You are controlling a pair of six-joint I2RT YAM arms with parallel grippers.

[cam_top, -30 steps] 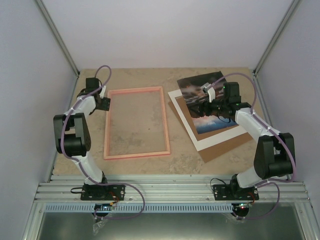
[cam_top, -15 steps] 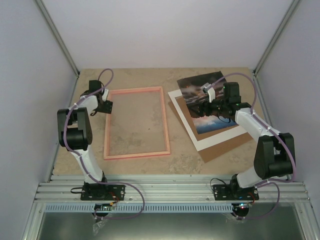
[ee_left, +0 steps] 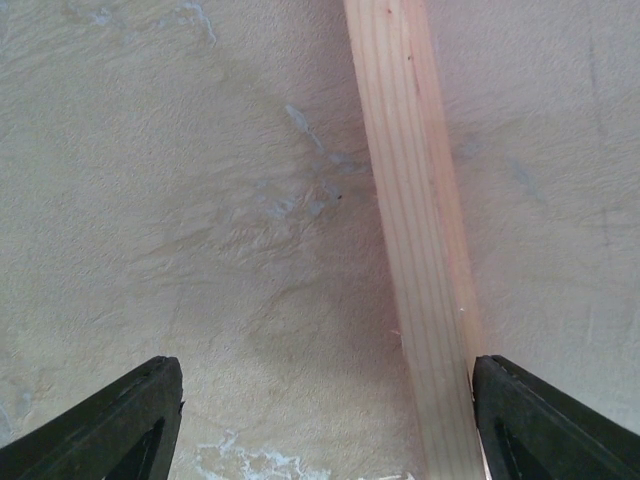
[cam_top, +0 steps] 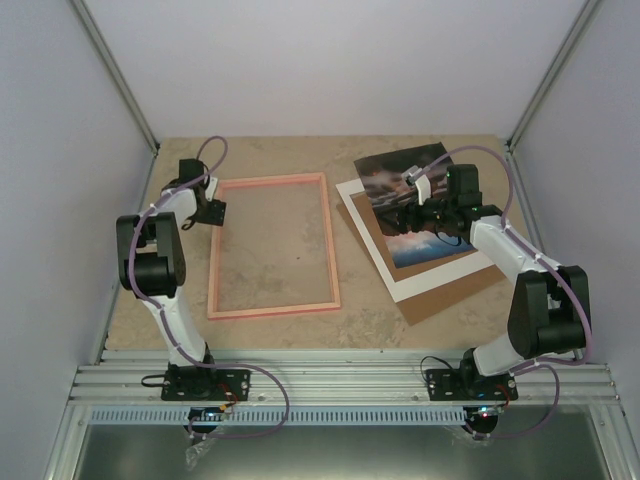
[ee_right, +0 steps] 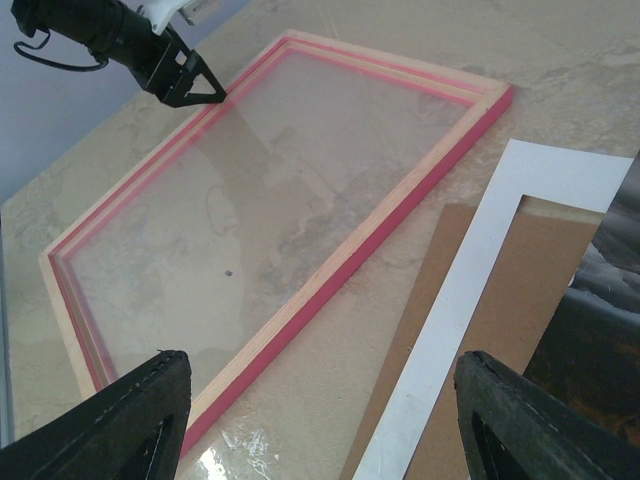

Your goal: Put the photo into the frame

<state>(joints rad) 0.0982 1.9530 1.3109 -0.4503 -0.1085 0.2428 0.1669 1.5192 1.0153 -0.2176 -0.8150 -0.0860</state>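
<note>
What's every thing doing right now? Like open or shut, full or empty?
frame, flat, empty except its clear pane.
backing board, flat, bottom of the pile.
white mat, flat on the backing board.
photo, lying on the white mat, outside the frame.
left gripper, open over the frame's edge, empty.
right gripper, open above the photo, empty.

no text, label, brand, number or sign can be read in any of the views. the photo (cam_top: pixel 385 175) carries only its printed clouds and red-orange glow. the frame (cam_top: pixel 329 240) shows plain pale wood and pink paint with no marking.
</note>
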